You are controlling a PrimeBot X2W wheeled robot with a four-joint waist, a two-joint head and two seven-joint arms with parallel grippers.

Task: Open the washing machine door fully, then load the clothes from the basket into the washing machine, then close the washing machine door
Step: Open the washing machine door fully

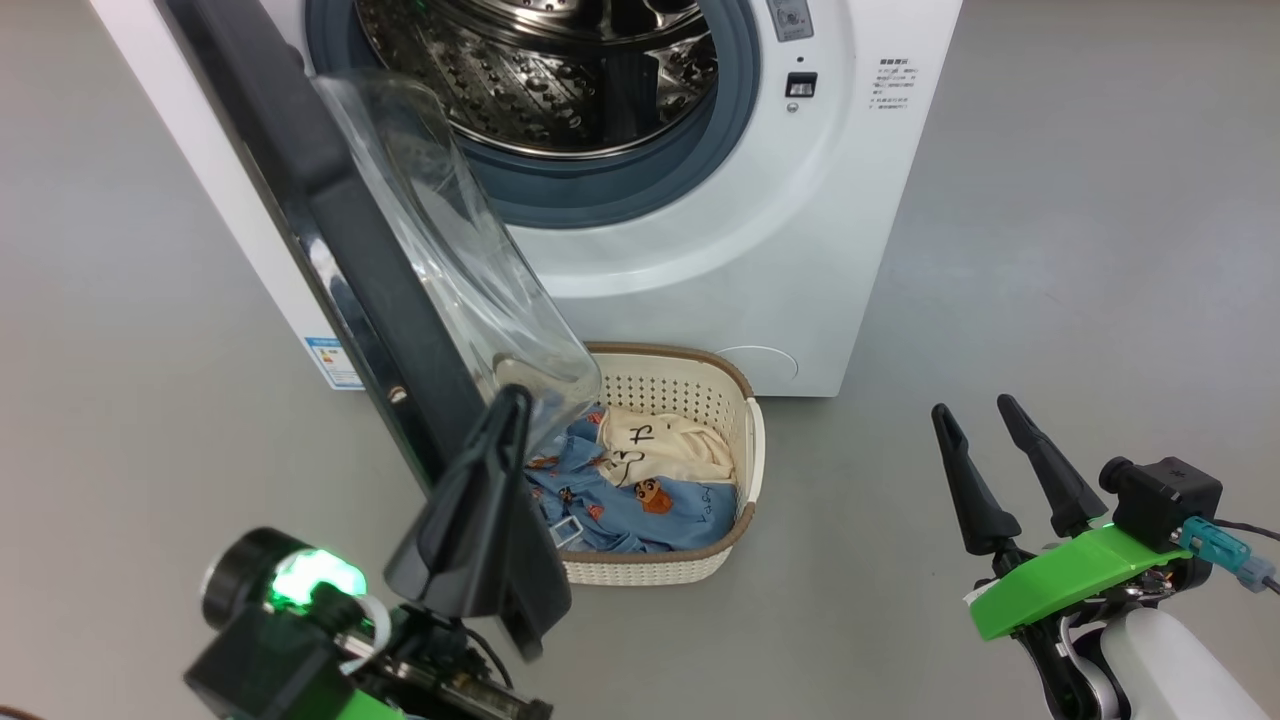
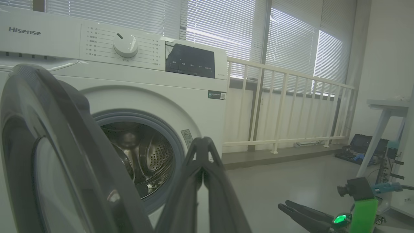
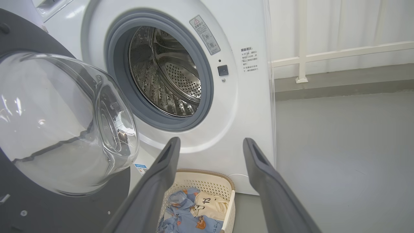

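Half open, the washing machine door (image 1: 330,230) stands edge-on to the robot. It is hinged on the robot's left and its free edge points out from the washing machine (image 1: 760,270) toward the robot. Its clear glass bowl (image 1: 450,250) bulges rightward over the basket (image 1: 650,570). The basket sits on the grey floor (image 1: 1050,250) just in front of the machine, below the mouth of the drum (image 1: 560,70), with a white handle on its right end. The clothes (image 1: 640,505) lie in it, blue ones under a cream garment (image 1: 660,445). The left jaws are pressed together, fingers (image 1: 480,500) just beside the door's free edge. The right jaws stand apart, holding nothing, well right of the basket and aimed at the machine. Behind are a white railing (image 2: 284,106) and slatted blinds (image 2: 220,26).
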